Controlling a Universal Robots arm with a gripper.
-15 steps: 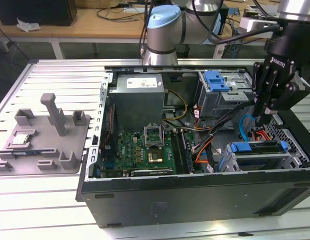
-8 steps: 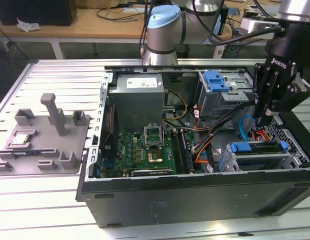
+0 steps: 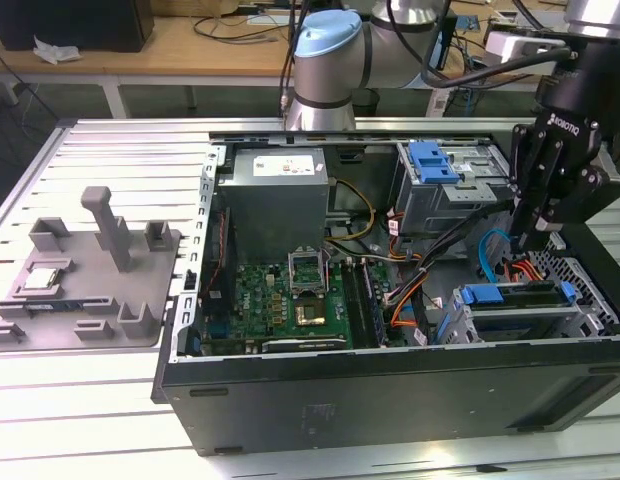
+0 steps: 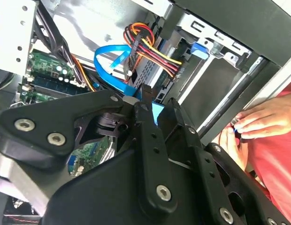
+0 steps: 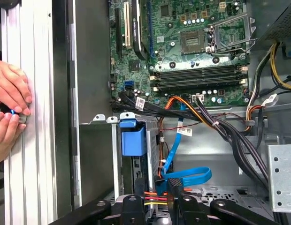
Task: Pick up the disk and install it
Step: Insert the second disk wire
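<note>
1. The open black desktop computer case point(image 3: 390, 385) lies on its side on the slatted grey metal desk point(image 3: 110, 150), its green motherboard point(image 3: 290, 305) exposed.
2. The black tool point(image 3: 530, 235) on the robot arm hangs over the case's corner at about 4 o'clock in the exterior view, just above the lower drive bay.
3. The flat silver hard drive with blue plastic rail frame point(image 3: 515, 300) sits in that lower bay (its blue front tab faces the motherboard side), directly beneath the tool.
4. In both wrist views the tool's fingers stand close together, with orange, red and yellow power wires point(image 4: 152, 44) and a blue flat data cable point(image 4: 110, 58) just beyond their tips; whether they pinch anything cannot be told.
5. In the first wrist view the disk's blue tab point(image 5: 133, 137) is at the bay mouth, near 7 o'clock of the motherboard.
6. A second blue latch point(image 3: 433, 160) sits on the upper drive cage, around 1 o'clock in the exterior view.
7. A grey parts fixture point(image 3: 85, 275) rests on the desk at 9 o'clock, right beside the case.
8. A person's hands point(image 5: 9, 108) rest on the desk's edge beside the case, fingers pinching something small.
</note>
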